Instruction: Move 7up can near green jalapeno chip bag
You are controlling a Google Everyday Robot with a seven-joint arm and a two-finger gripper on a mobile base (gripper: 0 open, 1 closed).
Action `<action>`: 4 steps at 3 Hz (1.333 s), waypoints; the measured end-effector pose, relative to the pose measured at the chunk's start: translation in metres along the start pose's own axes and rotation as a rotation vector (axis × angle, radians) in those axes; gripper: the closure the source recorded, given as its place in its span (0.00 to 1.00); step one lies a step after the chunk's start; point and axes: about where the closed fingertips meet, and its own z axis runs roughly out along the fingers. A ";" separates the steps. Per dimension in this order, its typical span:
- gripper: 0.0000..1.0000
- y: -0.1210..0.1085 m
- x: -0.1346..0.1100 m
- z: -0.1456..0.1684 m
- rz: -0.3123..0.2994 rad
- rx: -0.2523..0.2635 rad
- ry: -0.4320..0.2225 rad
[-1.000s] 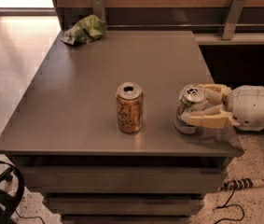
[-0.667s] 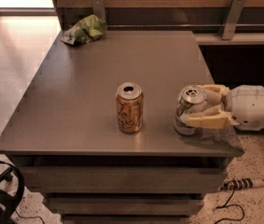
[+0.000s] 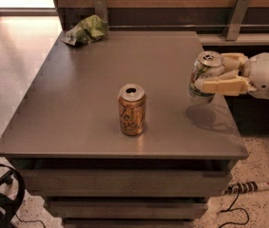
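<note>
Cream end effector clamped on the silver-white, green-banded 7up can, clear above the right edge of the grey bench.
Best carried upright and high, behind the gold-orange can, toward the crumpled green jalapeno chip bag at the far-left corner.

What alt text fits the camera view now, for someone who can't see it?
The gripper, reaching in from the right, is shut on the 7up can and holds it just above the right side of the table. A gold can stands near the front middle, and the green chip bag lies at the far left corner.
</note>
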 end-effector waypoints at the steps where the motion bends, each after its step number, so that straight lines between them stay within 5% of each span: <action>1: 1.00 -0.055 -0.033 -0.008 0.030 0.067 -0.026; 2: 1.00 -0.111 -0.067 0.016 0.035 0.107 -0.020; 4: 1.00 -0.176 -0.100 0.122 -0.007 0.119 0.067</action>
